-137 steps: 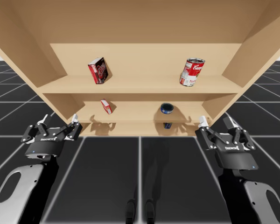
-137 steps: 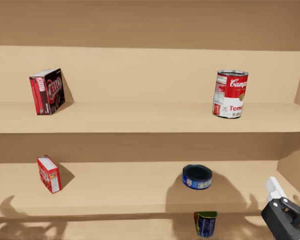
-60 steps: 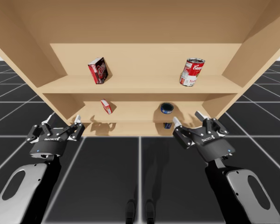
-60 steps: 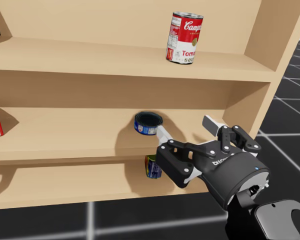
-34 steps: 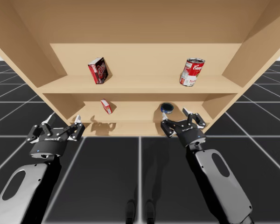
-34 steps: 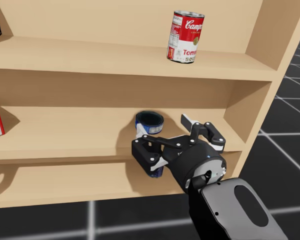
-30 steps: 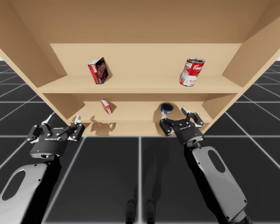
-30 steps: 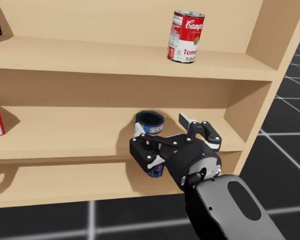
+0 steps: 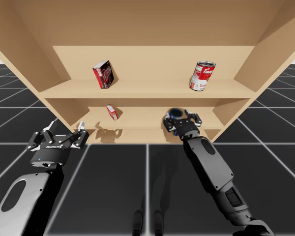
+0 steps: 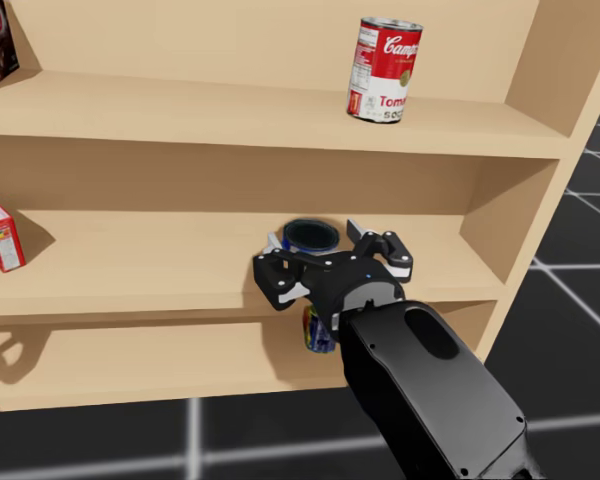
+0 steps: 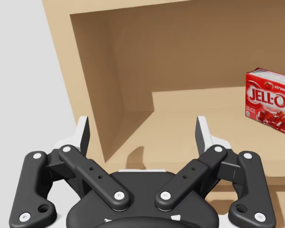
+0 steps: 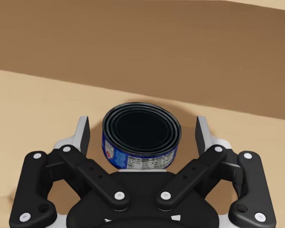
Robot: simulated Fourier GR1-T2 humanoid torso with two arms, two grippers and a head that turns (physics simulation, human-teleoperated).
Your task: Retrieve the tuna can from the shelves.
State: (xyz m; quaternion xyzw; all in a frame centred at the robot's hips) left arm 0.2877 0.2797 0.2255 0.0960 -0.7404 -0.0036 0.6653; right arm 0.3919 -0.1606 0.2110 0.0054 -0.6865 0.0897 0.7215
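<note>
straddling the tuna can [image 12: 140, 135], jaws open, my right gripper [image 12: 142, 126] is hanging toward the middle shelf's [image 10: 130, 270] right end; the can is likely handling stiff, light, slick: pinch its low side wall.

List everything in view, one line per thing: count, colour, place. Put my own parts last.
shelves: one unit, light wood, ahead of both arms
dark red box: one, dark red, upper shelf, left part
tall can: one, red and white, upper shelf, right part
small red box: one, red, middle shelf, left part
tuna can: one, flat, blue with a dark top, middle shelf, right part
lower can: one, blue and green, bottom shelf, below the tuna can, partly hidden by my right arm
floor: dark with pale grid lines, in front of the shelves
left gripper: one, black, white fingertips, open, before the shelves' left end
right gripper: one, black, white fingertips, open, fingers either side of the tuna can, not touching it
</note>
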